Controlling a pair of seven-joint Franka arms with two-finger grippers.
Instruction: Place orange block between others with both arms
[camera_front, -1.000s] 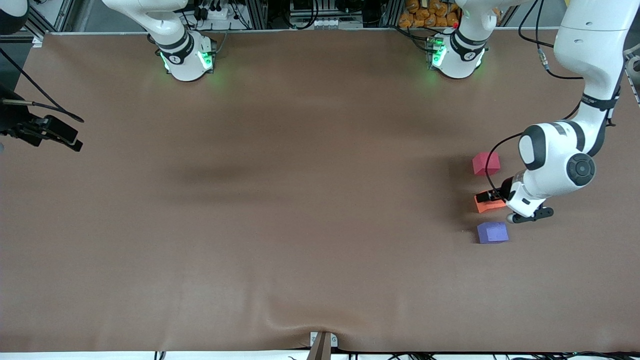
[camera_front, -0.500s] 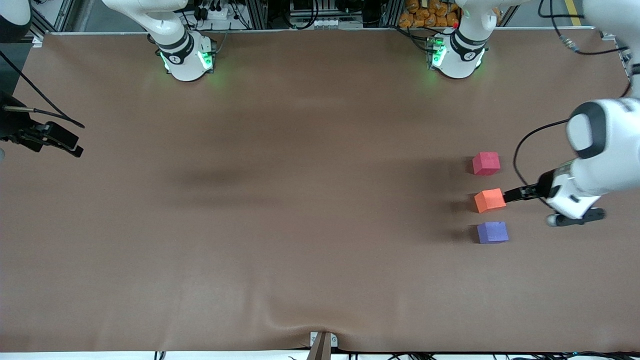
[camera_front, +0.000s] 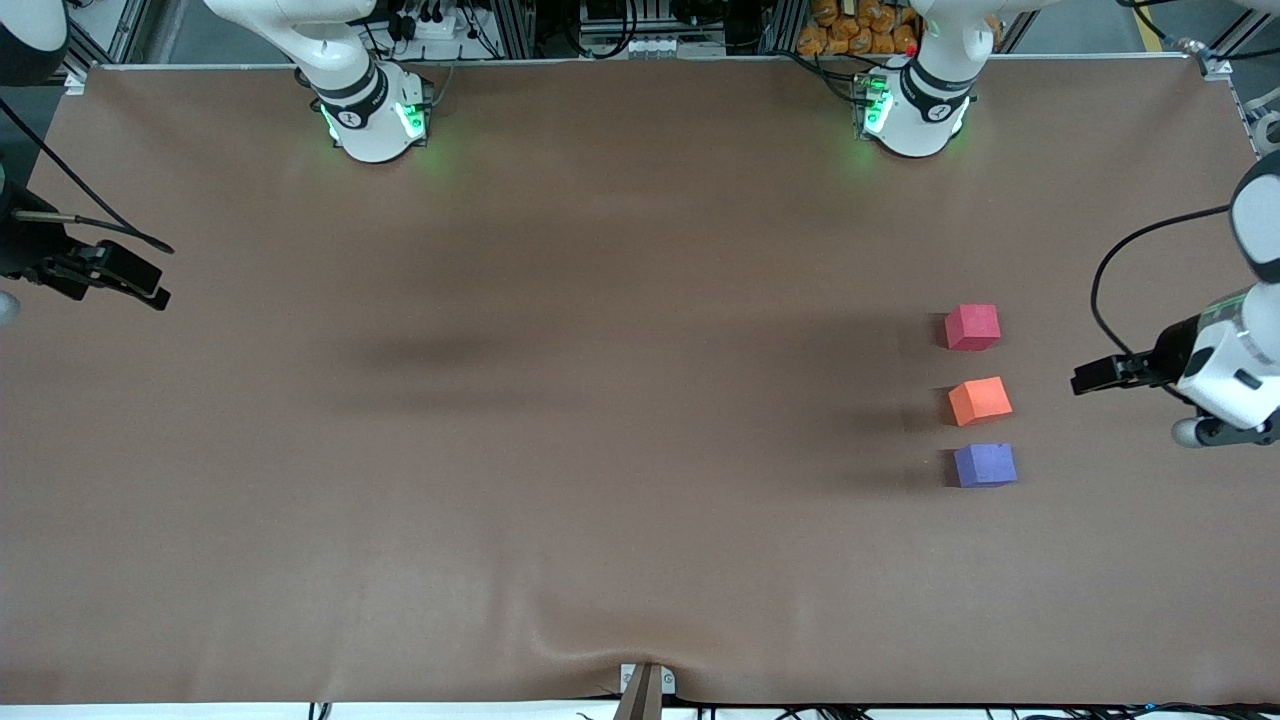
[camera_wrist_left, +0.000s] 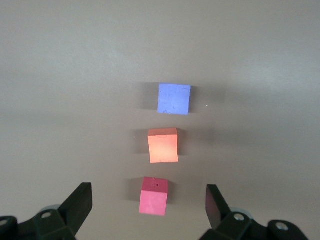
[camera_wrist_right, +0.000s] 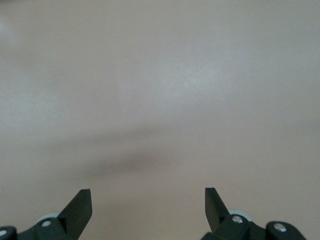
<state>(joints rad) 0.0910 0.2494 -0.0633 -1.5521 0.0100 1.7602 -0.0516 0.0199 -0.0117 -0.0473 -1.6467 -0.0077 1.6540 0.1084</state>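
1. Jaws of the left gripper (camera_front: 1082, 381) stood wide apart and empty; a second before they had been down at the orange block (camera_front: 980, 400), and since then the left arm had drawn them back toward its own end of the desk (camera_front: 600, 350), well clear of all three cubes.
2. That orange block rested alone on the desk, between the red-pink cube (camera_front: 972, 327) and the purple cube (camera_front: 985, 465), near each but touching neither; it sat slightly turned against its neighbours. The red-pink cube lay farthest from the front camera, the purple one nearest.
3. In the left wrist view the three cubes made one line, orange in the middle.
4. Right gripper (camera_front: 150, 293) waited over the bare desk at the right arm's end, its jaws wide and holding nothing.
5. Judged from this layout, the placing was done and the withdrawal was only a retreat.
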